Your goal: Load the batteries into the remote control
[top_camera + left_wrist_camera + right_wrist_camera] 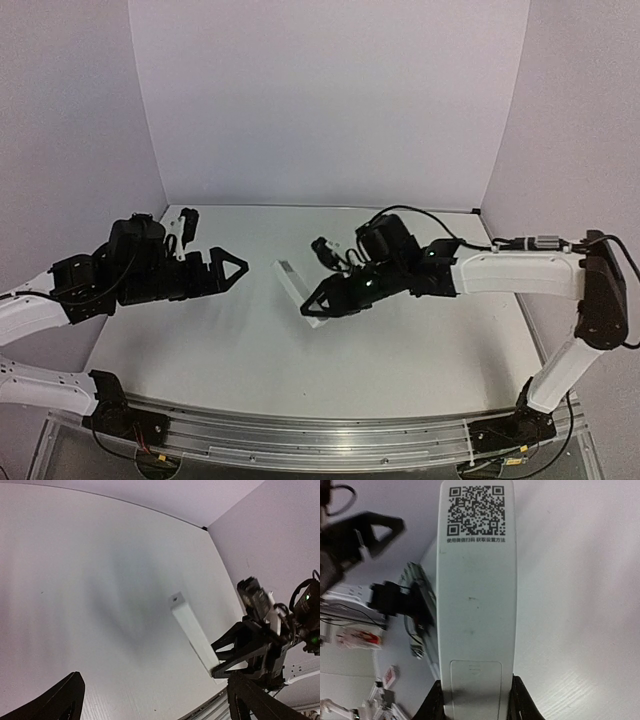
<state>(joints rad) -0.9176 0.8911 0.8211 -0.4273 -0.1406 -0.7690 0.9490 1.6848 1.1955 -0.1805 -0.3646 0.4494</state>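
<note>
With right gripper (pixel 476 702) pinching remote (pixel 475 580) by its cover (pixel 476 677) end, midway between side edges of bench (pixel 400 350), hold steady and bring spread, empty left gripper (pixel 228 270) to slide cover off.

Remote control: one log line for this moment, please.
remote control: held, battery cover on | right gripper: shut on remote control end | left gripper: open, empty | batteries: not in view
</note>
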